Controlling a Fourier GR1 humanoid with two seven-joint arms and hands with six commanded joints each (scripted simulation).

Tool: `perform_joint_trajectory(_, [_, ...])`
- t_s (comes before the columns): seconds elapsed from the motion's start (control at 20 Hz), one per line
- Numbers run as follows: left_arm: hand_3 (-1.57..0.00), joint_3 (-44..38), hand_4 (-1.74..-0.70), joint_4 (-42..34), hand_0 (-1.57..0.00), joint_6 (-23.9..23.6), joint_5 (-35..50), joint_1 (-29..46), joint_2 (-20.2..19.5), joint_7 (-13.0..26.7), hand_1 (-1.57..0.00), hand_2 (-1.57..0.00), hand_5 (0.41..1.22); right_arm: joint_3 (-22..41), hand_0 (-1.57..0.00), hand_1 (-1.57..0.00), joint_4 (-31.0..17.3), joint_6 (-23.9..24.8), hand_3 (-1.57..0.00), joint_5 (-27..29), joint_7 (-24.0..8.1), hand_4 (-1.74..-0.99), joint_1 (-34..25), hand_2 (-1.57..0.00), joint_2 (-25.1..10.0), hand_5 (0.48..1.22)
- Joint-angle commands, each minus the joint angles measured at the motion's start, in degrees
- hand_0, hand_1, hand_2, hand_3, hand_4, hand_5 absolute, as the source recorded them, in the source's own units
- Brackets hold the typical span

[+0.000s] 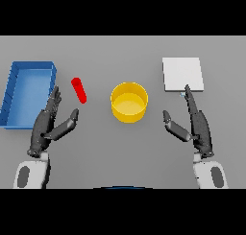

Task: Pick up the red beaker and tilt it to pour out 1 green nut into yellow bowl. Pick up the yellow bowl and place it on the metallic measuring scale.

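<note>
On the grey table (96, 147), the red beaker (79, 90) is seen standing upright, just beyond the fingertips of the left robot hand (48, 126) and beside the blue tray (14, 90). The yellow bowl (129, 101) stands upright at the centre, well apart from both hands. No green nut can be made out, either in the beaker or in the bowl. The metallic measuring scale (182, 74) is shown as a pale flat square at the far right, with the fingertips of the right robot hand (197, 126) reaching almost to its near edge.

Both hands are held spread, fingers straight and thumbs turned inward; nothing is grasped, and no step of the task appears to be begun.

The beaker is judged to be light, rigid and smooth, so it may tip or slip if it is nudged before it is enclosed. It is probably best taken around its middle, thumb opposed to fingers, so that the open end is left free for tilting over the bowl. The bowl is likewise judged stiff and light; its wall is probably best clasped from the side, and it should be kept level during carrying.
</note>
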State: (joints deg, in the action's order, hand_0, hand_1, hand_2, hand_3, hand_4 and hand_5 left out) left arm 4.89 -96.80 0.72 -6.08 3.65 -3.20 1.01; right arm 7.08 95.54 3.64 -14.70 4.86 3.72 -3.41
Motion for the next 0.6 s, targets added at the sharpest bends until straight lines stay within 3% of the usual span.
perform_joint_trajectory(0.0, [0.0,0.0,-1.22,-0.4,0.0,0.1,-0.3,0.2,-0.6,1.6,0.0,0.0,0.658,0.6,0.0,0.0,0.9,0.1,0.0,-0.8,-0.3,-1.235,0.8,0.0,0.0,0.678])
perform_joint_trajectory(0.25, [0.0,1.0,-1.25,0.9,0.0,1.0,-1.4,-0.8,-1.1,2.7,0.0,0.0,0.679,0.5,0.0,0.0,1.4,-0.9,0.0,0.5,-0.1,-1.254,0.9,0.0,0.0,0.682])
perform_joint_trajectory(0.55, [0.0,-1.0,-1.38,12.0,0.0,1.3,-1.4,-9.4,-0.6,2.0,0.0,0.0,0.738,-0.2,0.0,0.0,1.8,-2.3,0.0,3.1,0.3,-1.304,0.8,0.0,0.2,0.678])
